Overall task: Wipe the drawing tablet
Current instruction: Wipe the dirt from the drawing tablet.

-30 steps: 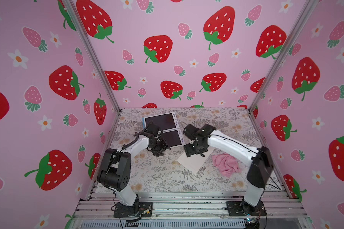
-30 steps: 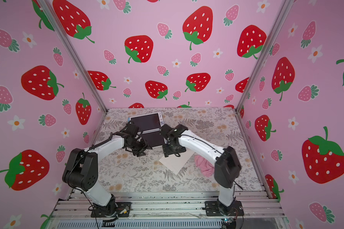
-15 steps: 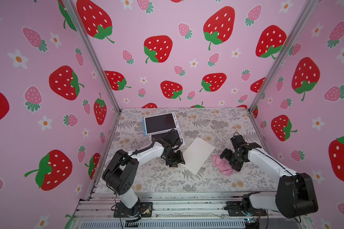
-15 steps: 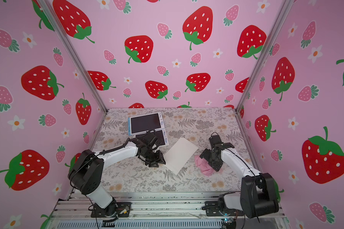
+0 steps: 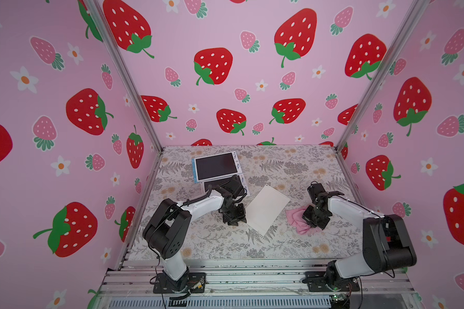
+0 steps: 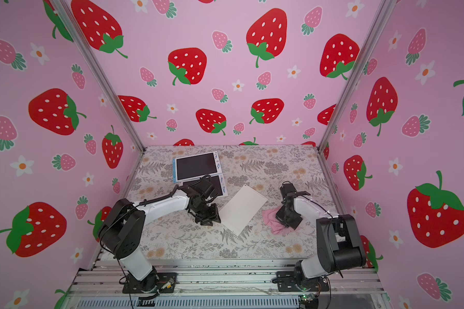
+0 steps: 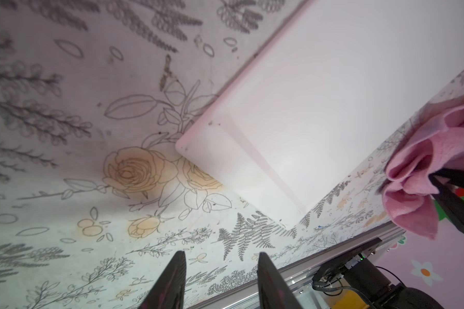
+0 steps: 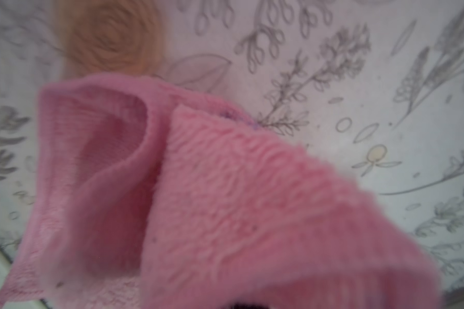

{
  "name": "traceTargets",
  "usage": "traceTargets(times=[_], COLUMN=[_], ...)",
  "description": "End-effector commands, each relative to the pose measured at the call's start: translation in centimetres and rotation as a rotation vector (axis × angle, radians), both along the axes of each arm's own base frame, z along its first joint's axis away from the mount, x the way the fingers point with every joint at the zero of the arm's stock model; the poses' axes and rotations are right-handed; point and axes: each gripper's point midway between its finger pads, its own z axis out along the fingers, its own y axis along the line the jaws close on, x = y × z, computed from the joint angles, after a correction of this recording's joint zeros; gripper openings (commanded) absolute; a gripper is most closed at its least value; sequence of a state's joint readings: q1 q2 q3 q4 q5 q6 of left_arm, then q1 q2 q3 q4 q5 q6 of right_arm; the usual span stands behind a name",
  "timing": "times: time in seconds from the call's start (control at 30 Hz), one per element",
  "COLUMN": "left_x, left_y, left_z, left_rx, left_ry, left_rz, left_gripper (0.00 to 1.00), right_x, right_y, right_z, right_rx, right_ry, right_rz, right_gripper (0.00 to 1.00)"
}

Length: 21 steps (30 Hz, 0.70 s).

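Observation:
A drawing tablet (image 5: 216, 166) (image 6: 196, 166) with a dark screen and white frame lies at the back left of the floral table. A white flat board (image 5: 267, 208) (image 6: 243, 208) (image 7: 319, 107) lies tilted mid-table. My left gripper (image 5: 235, 218) (image 6: 209, 218) (image 7: 221, 253) hovers beside the board's left edge, open and holding nothing. To the board's right, my right gripper (image 5: 315, 218) (image 6: 288, 218) is shut on a bunched pink cloth (image 5: 296, 218) (image 6: 271, 216) (image 7: 418, 166) (image 8: 225, 187). The cloth fills the right wrist view and hides the jaws.
A second dark-screened tablet (image 5: 212, 185) (image 6: 220, 184) lies just in front of the first, partly hidden by my left arm. A metal rail (image 5: 252, 270) runs along the table's front edge. Pink strawberry walls (image 5: 65, 133) close in the left, back and right.
My right arm swung from the board's back edge to the right and shut on the pink cloth. My left gripper moved from the tablets right and a little toward the front, to the board's left edge.

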State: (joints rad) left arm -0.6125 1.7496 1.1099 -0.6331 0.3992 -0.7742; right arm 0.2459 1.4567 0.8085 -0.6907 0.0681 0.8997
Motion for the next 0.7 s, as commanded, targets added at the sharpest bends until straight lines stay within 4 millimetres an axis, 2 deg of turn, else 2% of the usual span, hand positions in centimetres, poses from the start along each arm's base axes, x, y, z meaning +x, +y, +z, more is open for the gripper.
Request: traceTargets(times=[0.0, 0.07, 0.13, 0.27, 0.33, 0.4, 0.47, 0.5, 0.53, 0.57, 0.67], left_x=[1.1, 1.4, 1.4, 1.1, 0.9, 1.1, 1.3, 1.5, 1.6, 1.6, 1.7], left_y=[-0.3, -0.7, -0.9, -1.1, -0.8, 0.0, 0.8, 1.1, 1.5, 1.8, 2.3], left_z=[0.0, -0.4, -1.2, -2.5, -3.1, -3.5, -3.9, -4.0, -4.1, -4.2, -4.5], left_rx=[0.029, 0.034, 0.047, 0.053, 0.077, 0.119, 0.162, 0.181, 0.203, 0.228, 0.257], left_ry=[-0.014, -0.002, 0.031, 0.064, 0.075, 0.072, 0.065, 0.058, 0.055, 0.055, 0.060], left_rz=[0.005, 0.006, 0.007, 0.034, 0.047, 0.065, 0.079, 0.082, 0.083, 0.084, 0.088], left_gripper=[0.43, 0.42, 0.39, 0.36, 0.34, 0.33, 0.32, 0.32, 0.32, 0.32, 0.31], right_x=[5.9, 8.2, 10.3, 14.1, 15.3, 15.1, 13.3, 12.4, 11.6, 11.3, 12.9], right_y=[2.6, 5.1, 7.9, 12.8, 15.7, 18.5, 22.1, 23.3, 23.9, 23.6, 19.7], right_z=[5.7, 7.5, 7.9, 6.6, 5.5, 4.6, 4.0, 3.6, 3.0, 2.3, 0.6], right_rx=[-0.022, -0.012, 0.018, 0.038, 0.118, 0.165, 0.214, 0.226, 0.230, 0.220, 0.192], right_ry=[-0.321, -0.404, -0.442, -0.441, -0.427, -0.380, -0.363, -0.351, -0.332, -0.308, -0.268], right_rz=[0.155, 0.263, 0.366, 0.505, 0.556, 0.620, 0.718, 0.749, 0.766, 0.757, 0.638], right_gripper=[0.00, 0.00, 0.00, 0.00, 0.00, 0.00, 0.00, 0.00, 0.00, 0.00, 0.00])
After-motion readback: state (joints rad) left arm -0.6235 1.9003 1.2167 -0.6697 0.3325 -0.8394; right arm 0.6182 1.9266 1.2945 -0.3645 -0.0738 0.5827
